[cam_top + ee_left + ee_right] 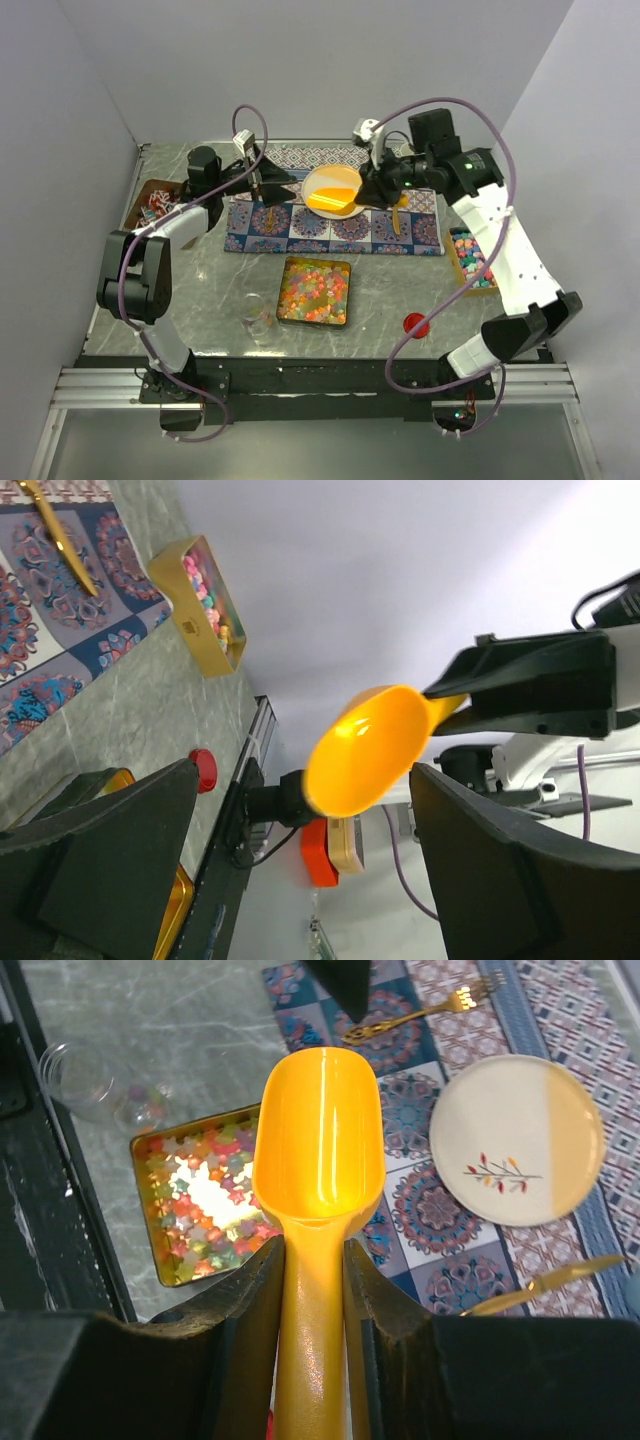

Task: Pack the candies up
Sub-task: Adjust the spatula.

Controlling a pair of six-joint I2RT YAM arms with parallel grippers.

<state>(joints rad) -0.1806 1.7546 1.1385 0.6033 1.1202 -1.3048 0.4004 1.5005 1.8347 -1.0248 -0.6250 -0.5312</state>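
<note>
The candies (314, 288) are small pink, orange, yellow and green sweets filling a shallow gold tin (345, 296) on the table's middle. The right wrist view looks down on them (205, 1200). My right gripper (368, 192) is shut on the handle of an empty orange scoop (320, 1160), held above the patterned mat near the plate (328, 180). My left gripper (262, 188) stands open at the back left. In its own view the scoop's bowl (370, 750) hangs between its wide-apart fingers (100, 850) without touching them. A clear glass jar (258, 322) stands near the front, left of the tin.
A red lid (415, 324) lies front right. A wooden box of coloured sweets (470, 260) sits at the right edge, another box (155, 205) at the left. On the patterned mat (300, 230) lie a gold fork (420, 1015) and another gold utensil (400, 215).
</note>
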